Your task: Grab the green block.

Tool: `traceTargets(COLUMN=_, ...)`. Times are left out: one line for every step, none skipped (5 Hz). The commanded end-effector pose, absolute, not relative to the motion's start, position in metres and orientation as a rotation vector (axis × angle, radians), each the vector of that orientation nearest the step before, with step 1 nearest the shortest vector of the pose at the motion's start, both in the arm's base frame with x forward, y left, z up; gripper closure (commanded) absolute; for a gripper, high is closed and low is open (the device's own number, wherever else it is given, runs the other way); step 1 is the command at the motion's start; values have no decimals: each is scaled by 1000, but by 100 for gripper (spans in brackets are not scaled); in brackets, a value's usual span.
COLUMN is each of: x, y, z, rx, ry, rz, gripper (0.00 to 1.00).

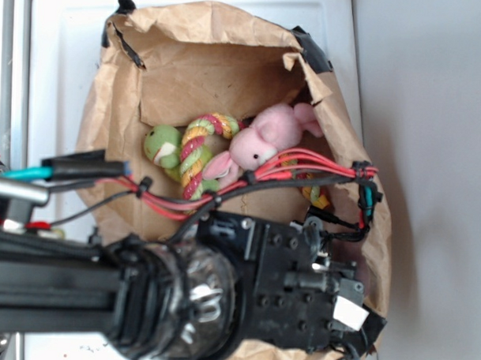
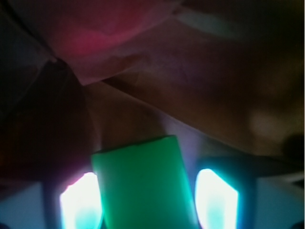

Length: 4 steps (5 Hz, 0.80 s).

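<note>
In the wrist view the green block [image 2: 145, 183] fills the lower middle, lying between the two glowing fingertips [image 2: 81, 202] of the gripper [image 2: 147, 200]. The left fingertip sits right against the block's edge; the right one shows a narrow dark gap beside it. The view is dim and blurred, so whether the jaws actually clamp the block cannot be told. Creased brown paper and a pinkish patch lie beyond the block. From the exterior camera, the black arm [image 1: 220, 298] reaches down into a brown paper bag [image 1: 221, 61], hiding the block. Higher in the bag lie a pink plush rabbit [image 1: 265, 141], a striped rope ring [image 1: 198, 155] and a pale green round plush toy [image 1: 161, 144].
</note>
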State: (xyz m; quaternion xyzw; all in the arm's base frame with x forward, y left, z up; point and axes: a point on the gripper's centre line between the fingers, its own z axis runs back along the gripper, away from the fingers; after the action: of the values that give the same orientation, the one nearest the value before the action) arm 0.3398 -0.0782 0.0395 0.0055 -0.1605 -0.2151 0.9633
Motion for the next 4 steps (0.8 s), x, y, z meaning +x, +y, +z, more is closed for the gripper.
traceTargets(x=338, y=-64, z=87, rx=-30, ry=-402, rz=-357, gripper=100)
traceTargets(x=345, y=-36, z=104, rx=-34, ry=-404, rz=-271, gripper=100)
traceTargets(x=347, y=-13, z=129, rx=-34, ry=-426, rz=-205, gripper=100)
traceTargets(x=338, y=3, z=157, rx=-57, ry=-418, rz=-172, gripper=100)
